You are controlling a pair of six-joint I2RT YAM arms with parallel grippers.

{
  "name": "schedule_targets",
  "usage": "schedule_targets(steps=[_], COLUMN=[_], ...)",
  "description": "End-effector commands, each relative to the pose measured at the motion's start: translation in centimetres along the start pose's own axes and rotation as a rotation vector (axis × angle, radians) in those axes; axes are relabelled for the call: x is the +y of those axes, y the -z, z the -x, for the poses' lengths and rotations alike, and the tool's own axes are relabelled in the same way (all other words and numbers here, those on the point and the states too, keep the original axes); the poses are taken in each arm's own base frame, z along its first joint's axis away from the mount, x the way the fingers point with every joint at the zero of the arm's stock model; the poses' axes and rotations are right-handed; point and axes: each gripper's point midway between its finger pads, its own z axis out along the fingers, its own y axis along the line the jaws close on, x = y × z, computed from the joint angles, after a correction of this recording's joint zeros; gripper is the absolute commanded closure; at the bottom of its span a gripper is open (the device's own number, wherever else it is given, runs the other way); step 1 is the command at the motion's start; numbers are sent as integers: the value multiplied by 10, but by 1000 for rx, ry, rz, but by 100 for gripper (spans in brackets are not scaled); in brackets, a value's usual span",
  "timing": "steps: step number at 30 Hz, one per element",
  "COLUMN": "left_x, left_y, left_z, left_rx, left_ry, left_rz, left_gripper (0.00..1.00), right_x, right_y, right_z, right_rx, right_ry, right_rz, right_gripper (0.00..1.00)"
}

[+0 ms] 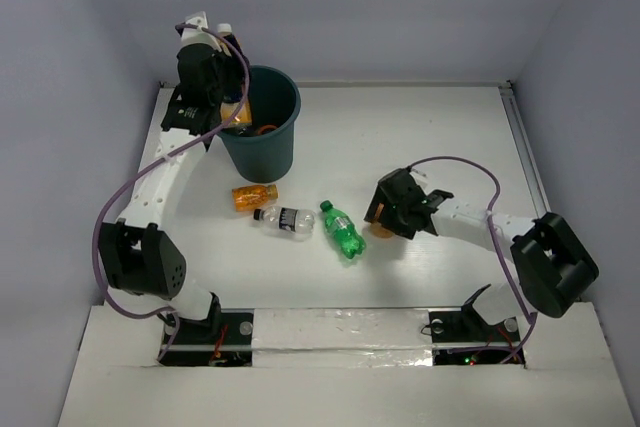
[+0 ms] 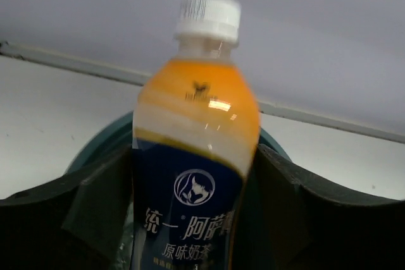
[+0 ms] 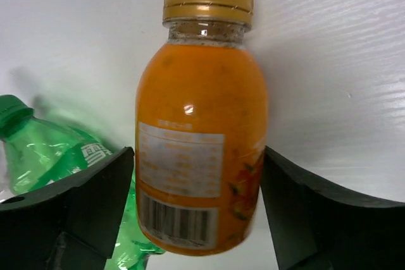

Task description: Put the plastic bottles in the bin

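My left gripper [image 1: 228, 97] [image 2: 193, 181] is opening around a white-capped bottle with a dark blue label [image 2: 193, 156], upright over the left rim of the dark teal bin [image 1: 272, 152] [image 2: 104, 140]. An orange bottle [image 1: 266, 130] lies inside the bin. My right gripper [image 1: 385, 222] [image 3: 197, 181] is open, low on the table. Its fingers [image 3: 95, 200] straddle an orange bottle with a gold cap [image 3: 199, 124] [image 1: 381, 231], with slim gaps on both sides. A green bottle [image 1: 343, 231] [image 3: 44, 150] lies just left of it. Another orange bottle [image 1: 255, 196] and a clear dark-labelled bottle [image 1: 286, 220] lie in front of the bin.
Grey walls close in the white table [image 1: 450, 137] at the back and both sides. A raised rail [image 1: 522, 147] runs along the right edge. The left arm's purple cable [image 1: 150, 172] loops beside the bin.
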Motion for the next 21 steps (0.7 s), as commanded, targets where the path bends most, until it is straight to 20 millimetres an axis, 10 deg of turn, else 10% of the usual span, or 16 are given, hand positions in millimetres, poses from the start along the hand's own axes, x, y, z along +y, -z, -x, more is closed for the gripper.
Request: schedule_targets(steps=[1,12,15,21], left_x=[-15,-44,-38,4], left_y=[6,60,101,146], left_z=[24,52,44,-39], left_rx=[-90,-90,-72,103], left_ry=[12,87,117,201], left_rz=[-88,-230,-245,-128], left_gripper=[29,25,28,39], right_x=[27,56,101,207], right_y=[10,80,144,239], right_z=[31,96,140,203], right_rx=[-89,-285,-398,-537], right_ry=[-52,-3,27,125], right_rz=[60,115,281,567], right_gripper=[18,52,52,51])
